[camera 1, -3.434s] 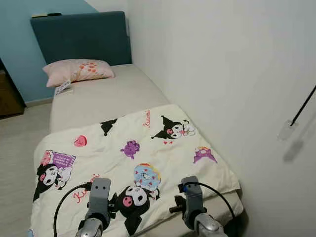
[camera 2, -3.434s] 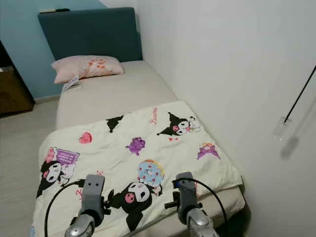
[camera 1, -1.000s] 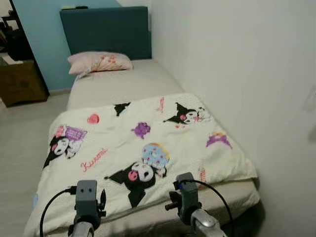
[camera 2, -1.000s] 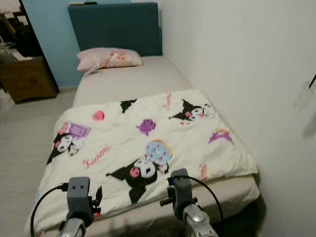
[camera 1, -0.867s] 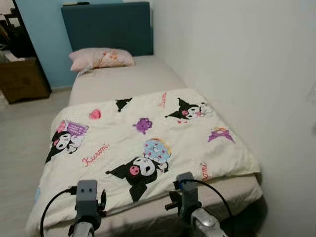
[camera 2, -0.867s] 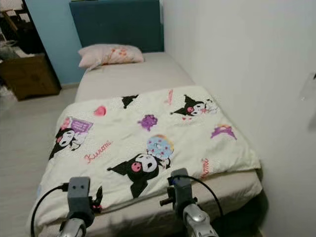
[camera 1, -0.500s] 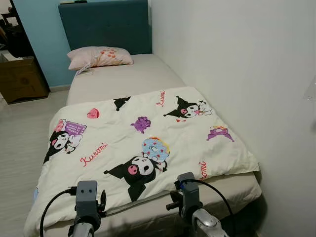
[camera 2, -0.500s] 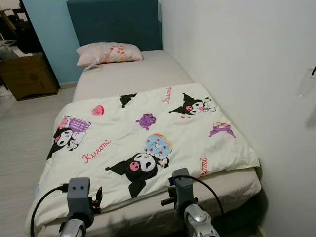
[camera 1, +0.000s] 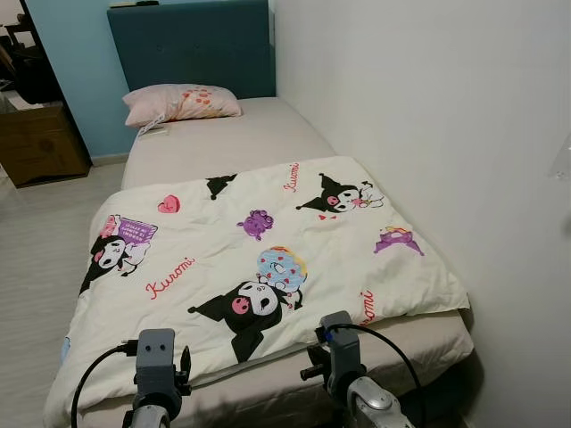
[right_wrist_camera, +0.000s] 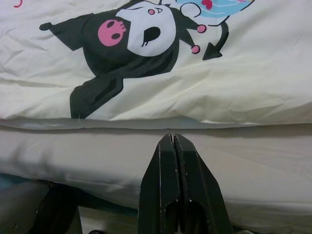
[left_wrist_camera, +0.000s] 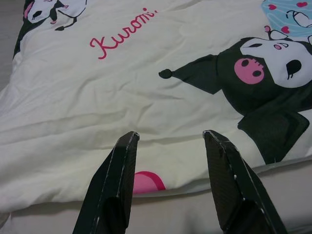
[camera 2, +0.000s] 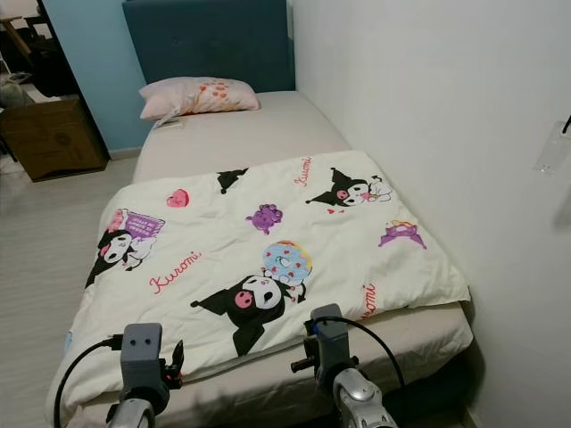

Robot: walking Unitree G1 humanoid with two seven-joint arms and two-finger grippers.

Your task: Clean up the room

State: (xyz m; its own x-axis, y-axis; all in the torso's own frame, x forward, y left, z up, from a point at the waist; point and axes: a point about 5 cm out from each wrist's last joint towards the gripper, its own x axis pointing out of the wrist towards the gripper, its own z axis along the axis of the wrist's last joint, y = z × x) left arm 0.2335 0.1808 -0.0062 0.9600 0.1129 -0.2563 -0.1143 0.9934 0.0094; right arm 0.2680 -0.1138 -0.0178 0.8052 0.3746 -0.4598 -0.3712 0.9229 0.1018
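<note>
Compared with a few seconds back, the whole view has pulled away: the robot has stepped back from the foot of the bed [camera 1: 223, 143]. The cream cartoon-print quilt [camera 1: 259, 259] now lies flat over the lower half of the mattress, its near hem just ahead of both jaws. Left gripper [left_wrist_camera: 168, 139]: jaws apart, empty, hovering over the hem. Right gripper [right_wrist_camera: 174, 146]: jaws pressed together, holding nothing, just short of the mattress edge. The pink pillow [camera 1: 178, 102] rests far ahead by the teal headboard [camera 1: 192, 45]. Judgement: quilt spreading looks finished.
</note>
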